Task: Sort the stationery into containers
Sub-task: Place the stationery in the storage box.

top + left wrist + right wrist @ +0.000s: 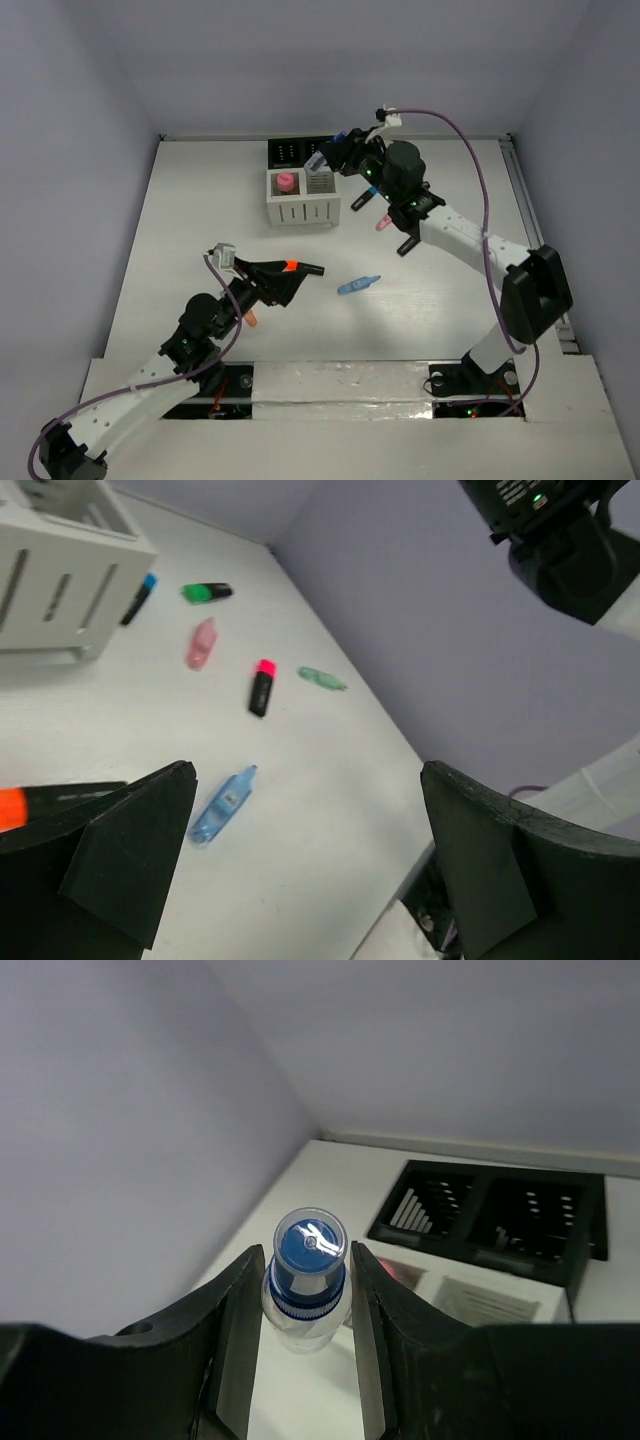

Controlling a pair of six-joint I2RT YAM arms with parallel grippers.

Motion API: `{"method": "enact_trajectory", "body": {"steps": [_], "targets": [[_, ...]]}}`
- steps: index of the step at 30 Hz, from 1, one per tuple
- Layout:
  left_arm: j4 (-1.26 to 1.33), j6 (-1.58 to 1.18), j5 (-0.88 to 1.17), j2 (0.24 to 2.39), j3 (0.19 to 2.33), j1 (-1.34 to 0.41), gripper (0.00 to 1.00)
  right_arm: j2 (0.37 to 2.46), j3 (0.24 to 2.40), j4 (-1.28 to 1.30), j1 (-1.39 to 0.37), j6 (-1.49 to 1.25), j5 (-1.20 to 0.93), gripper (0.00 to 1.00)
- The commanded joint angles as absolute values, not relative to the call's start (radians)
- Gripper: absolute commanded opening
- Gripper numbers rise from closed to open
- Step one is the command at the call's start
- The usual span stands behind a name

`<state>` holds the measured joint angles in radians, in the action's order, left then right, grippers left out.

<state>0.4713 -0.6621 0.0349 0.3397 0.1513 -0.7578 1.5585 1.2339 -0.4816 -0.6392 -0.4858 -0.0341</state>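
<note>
Right wrist view: right gripper [305,1295] pinches a blue-capped tube [310,1252], tilted, just above the containers [497,1216]. Judgement: centre tube over one cup mouth, lower it in, then let go. Left gripper [306,780] spread wide, nothing between its jaws, well short of the containers.

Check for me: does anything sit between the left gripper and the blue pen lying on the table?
Nothing visible does. The left gripper is open, and the blue pen lies on bare table just ahead of it. An orange-capped highlighter lies by one finger, off to the side of that path.
</note>
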Motion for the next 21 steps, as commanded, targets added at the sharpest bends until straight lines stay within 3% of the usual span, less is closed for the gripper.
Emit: {"method": "enact_trajectory", "body": {"steps": [1,11,21], "targets": [[0.434,-0.643,-0.092,0.344,0.137,-0.762,0.94,1.623,1.374,-0.416,-0.627,-0.369,-0.057,0.00],[0.442,-0.637,-0.291,0.388,0.107,-0.762,0.93,1.839,1.595,-0.290,-0.618,-0.180,-0.043,0.00],[0.449,-0.632,-0.334,0.391,0.086,-0.762,0.92,2.193,2.017,-0.186,-0.618,-0.095,-0.060,0.00]]}}
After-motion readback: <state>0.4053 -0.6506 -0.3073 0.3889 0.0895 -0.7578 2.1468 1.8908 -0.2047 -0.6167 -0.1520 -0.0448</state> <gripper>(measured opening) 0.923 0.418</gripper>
